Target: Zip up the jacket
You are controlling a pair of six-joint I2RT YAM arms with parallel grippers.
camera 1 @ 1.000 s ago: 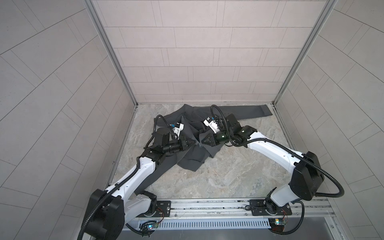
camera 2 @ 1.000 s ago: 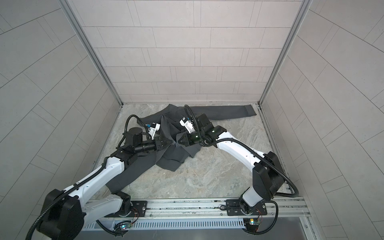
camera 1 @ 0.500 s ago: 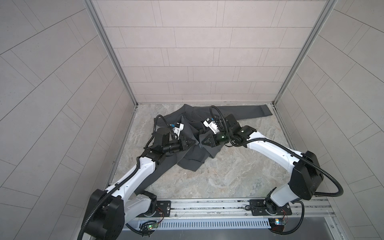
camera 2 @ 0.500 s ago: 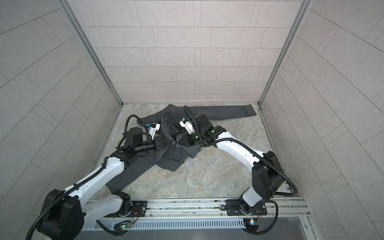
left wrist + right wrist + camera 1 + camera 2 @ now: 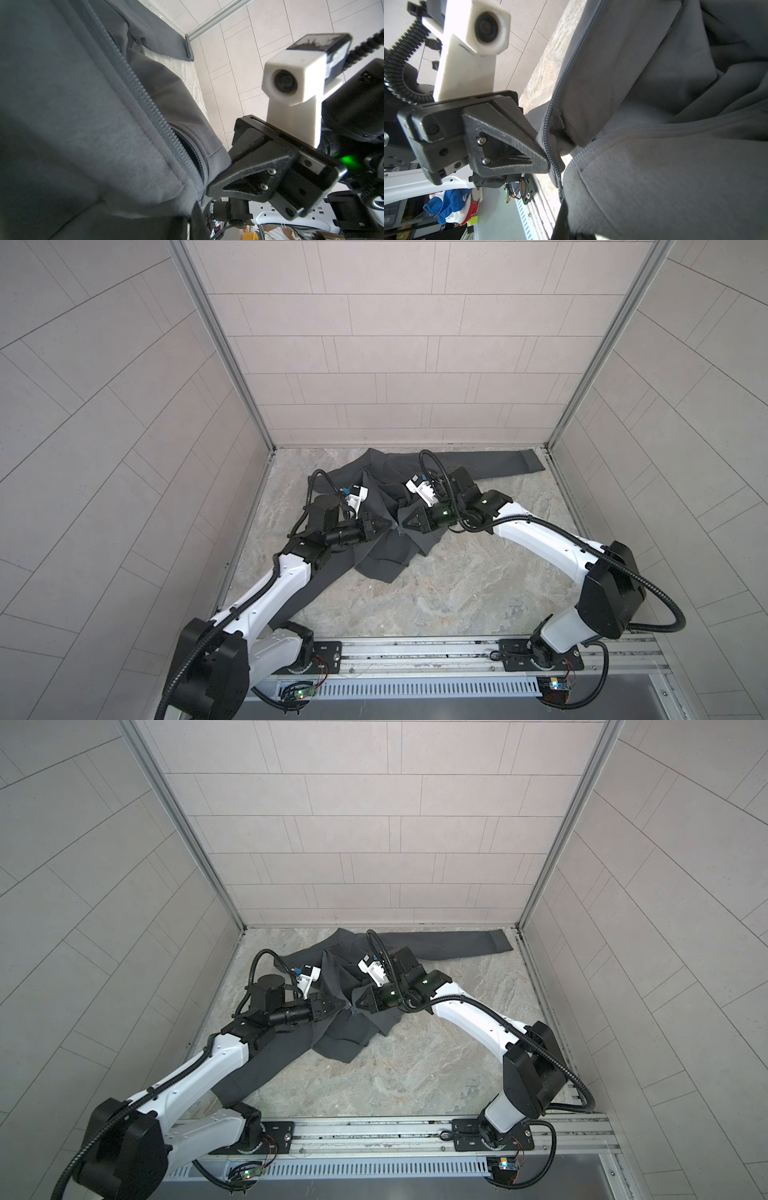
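In a top view the jacket [image 5: 386, 560] lies crumpled on the desk [image 5: 457, 593], left of the middle and toward the far edge. One sleeve [image 5: 498, 460] runs flat along the far edge to the far right corner; the second sleeve goes toward the near left corner, partly under the left arm. The left claw [image 5: 383, 526] and the right claw [image 5: 404, 523] meet almost tip to tip over the jacket front, jaws narrow, each pinching cloth. The cloth stands up in a ridge between them. Both top views agree: left claw [image 5: 338, 1006] and right claw [image 5: 360, 1004] are clamped on the jacket [image 5: 345, 1038], well apart from the near-edge rail [image 5: 374, 1129]. In the left wrist view grey jacket cloth fills most of the frame. A row of zipper teeth [image 5: 143, 97] crosses it diagonally, and a second, darker row shows beside it close to the right claw [image 5: 211, 189]. That claw's closed tip presses onto the jacket edge right by the zipper, with the white right wrist camera [image 5: 291, 81] mounted behind it. The left claw is hidden by cloth here, so this view gives no state for it. In the right wrist view the left claw [image 5: 546, 164] is closed, its tip gripping the zipper edge of the jacket. What looks like the slider [image 5: 561, 192] hangs just past that tip. The white left wrist camera [image 5: 488, 27] sits behind it, and a blue, white and red cloth [image 5: 450, 207] lies off the desk in the background. The right claw's own fingers are not clear here.
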